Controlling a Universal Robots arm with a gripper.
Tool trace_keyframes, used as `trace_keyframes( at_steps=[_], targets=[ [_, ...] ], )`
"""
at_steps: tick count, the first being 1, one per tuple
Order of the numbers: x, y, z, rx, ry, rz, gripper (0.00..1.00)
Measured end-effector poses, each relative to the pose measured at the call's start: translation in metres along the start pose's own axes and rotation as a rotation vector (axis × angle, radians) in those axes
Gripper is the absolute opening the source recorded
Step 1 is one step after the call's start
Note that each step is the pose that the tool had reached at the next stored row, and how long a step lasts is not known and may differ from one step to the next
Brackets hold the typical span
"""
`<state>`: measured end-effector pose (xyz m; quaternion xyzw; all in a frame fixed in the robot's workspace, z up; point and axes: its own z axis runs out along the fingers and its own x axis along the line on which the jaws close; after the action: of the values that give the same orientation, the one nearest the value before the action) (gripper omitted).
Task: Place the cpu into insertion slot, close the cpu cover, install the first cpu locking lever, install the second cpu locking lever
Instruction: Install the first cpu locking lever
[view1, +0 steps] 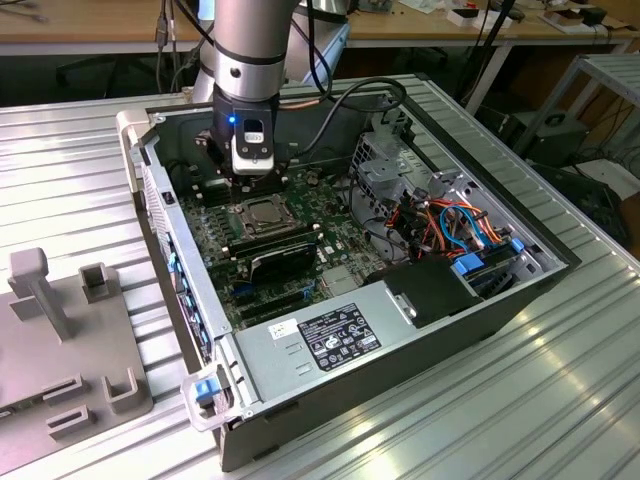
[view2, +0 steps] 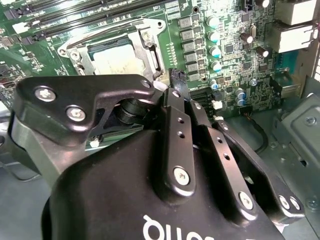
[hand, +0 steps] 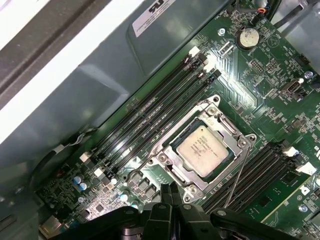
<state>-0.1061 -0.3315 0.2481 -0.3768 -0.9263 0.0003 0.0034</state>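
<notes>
The cpu (hand: 204, 150) lies flat in the insertion slot (hand: 186, 135), its silvery top facing up; it also appears as the cpu (view2: 116, 60) and the cpu (view1: 263, 211). The cpu cover (hand: 167, 161) is down over it, framing the chip through its window, and appears again as the cpu cover (view2: 150, 50). One thin wire locking lever (hand: 238, 175) stands away from the socket's side. Another lever (hand: 175, 131) runs along the opposite side of the frame. My gripper (hand: 172, 191) hovers just beside the socket, fingers shut together on nothing; it is also seen as the gripper (view2: 178, 80) and the gripper (view1: 250, 180).
The green motherboard (view1: 335, 245) sits inside an open computer case (view1: 400, 330). Long black memory slots (hand: 150, 125) flank the socket on both sides. A black card (view1: 280, 258) and a cable bundle (view1: 450, 225) lie toward the exterior view's right. A grey fixture (view1: 70, 340) stands outside the case.
</notes>
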Motion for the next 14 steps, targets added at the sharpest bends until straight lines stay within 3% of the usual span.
trace_keyframes(
  at_steps=[14],
  targets=[
    [0.0003,-0.0003,0.0,-0.0002,0.0002,-0.002,0.11]
  ],
)
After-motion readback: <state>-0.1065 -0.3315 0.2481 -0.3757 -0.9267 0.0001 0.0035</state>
